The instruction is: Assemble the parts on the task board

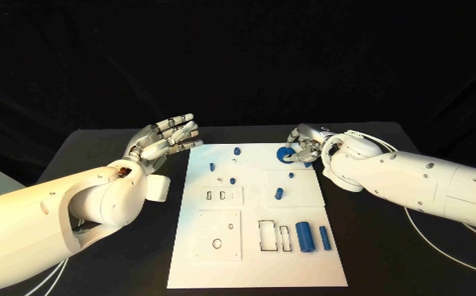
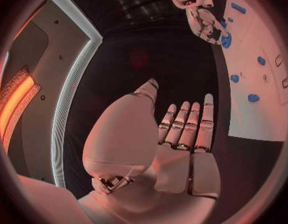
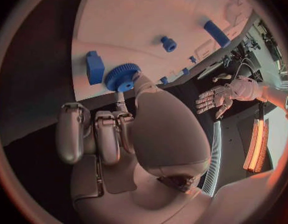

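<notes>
Although the white task board [image 1: 256,268] on the black worktop [image 1: 397,255] carries many blue parts, most lie loose, so assembly looks barely begun. Beside the board, the left hand [image 1: 164,138] hovers spread, while the right hand [image 1: 309,146] touches a blue gear [image 3: 122,77] at the far edge.

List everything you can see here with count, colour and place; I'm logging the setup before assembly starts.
table: one, black, under everything
task board: one, white, middle of the table
gear: one, blue, board's far right corner, at the right hand's fingertips
cylinders: two, blue, lying side by side near the board's right edge
small parts: several, blue, scattered over the board's far half
left hand: silver, fingers spread, beside the board's left edge, holding nothing
right hand: silver, fingers curled, touching the gear
</notes>
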